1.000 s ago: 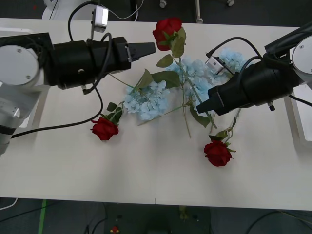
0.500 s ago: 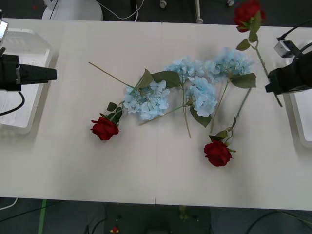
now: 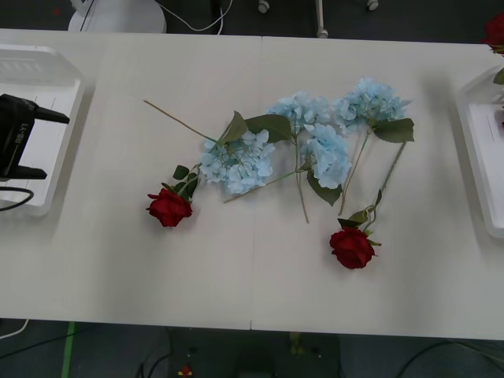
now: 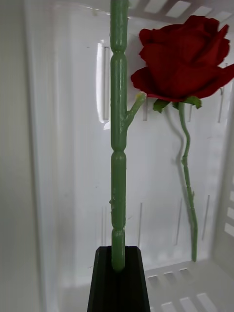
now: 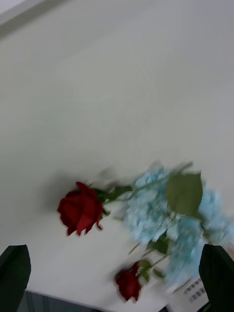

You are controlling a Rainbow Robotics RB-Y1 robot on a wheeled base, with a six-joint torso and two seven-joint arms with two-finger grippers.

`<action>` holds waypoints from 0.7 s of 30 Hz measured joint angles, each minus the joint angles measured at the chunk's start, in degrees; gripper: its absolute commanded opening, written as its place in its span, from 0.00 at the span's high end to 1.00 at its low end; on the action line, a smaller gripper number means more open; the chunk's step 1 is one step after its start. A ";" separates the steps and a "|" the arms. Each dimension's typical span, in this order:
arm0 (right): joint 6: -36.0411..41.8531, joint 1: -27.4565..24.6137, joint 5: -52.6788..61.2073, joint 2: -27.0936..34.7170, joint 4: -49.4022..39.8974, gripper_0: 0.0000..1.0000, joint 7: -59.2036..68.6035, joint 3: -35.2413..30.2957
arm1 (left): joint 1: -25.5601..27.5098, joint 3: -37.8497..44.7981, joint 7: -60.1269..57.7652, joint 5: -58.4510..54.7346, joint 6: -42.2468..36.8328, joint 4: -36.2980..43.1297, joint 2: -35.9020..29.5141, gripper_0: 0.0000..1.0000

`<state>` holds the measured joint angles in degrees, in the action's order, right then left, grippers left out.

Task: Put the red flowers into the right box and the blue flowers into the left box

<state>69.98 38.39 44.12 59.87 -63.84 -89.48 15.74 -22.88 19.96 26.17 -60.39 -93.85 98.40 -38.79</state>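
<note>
Several blue flowers (image 3: 236, 161) lie tangled in the middle of the table, with one red flower (image 3: 168, 208) to their near left and another (image 3: 351, 247) to their near right. My right gripper (image 4: 117, 265) is shut on the green stem (image 4: 118, 146) of a red flower, over the right box (image 4: 63, 146). That flower's head (image 3: 496, 30) shows at the far right edge. A further red flower (image 4: 183, 63) lies in the right box (image 3: 472, 118). My left gripper (image 3: 55, 146) is open and holds nothing, above the left box (image 3: 47, 55).
The white table (image 3: 252, 291) has free room along its near edge and at its far left. Cables and chair legs (image 3: 319, 16) stand beyond the far edge. In the left wrist view its black fingers (image 5: 14, 273) frame the table's flowers (image 5: 146, 214).
My left arm has drawn back from the table's middle to the left box with nothing held. My right arm has carried a red flower rightward, off the table, over the right box.
</note>
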 measured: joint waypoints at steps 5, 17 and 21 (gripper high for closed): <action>-2.29 -0.01 -9.37 0.00 1.97 1.00 0.00 0.00 | -6.04 -15.70 -24.28 18.27 3.77 -0.43 2.73 0.00; -3.28 -0.40 -18.32 0.00 9.93 1.00 -0.40 0.00 | -15.94 -34.28 -59.62 31.32 3.18 -5.03 13.58 0.00; -6.56 -3.25 -20.03 -0.02 10.14 1.00 -0.44 0.01 | -18.10 -38.89 -69.47 33.90 2.85 -5.12 14.85 0.00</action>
<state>63.41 35.14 24.10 59.85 -53.71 -89.92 15.75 -40.98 -18.94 -43.30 -26.48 -91.00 93.27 -23.94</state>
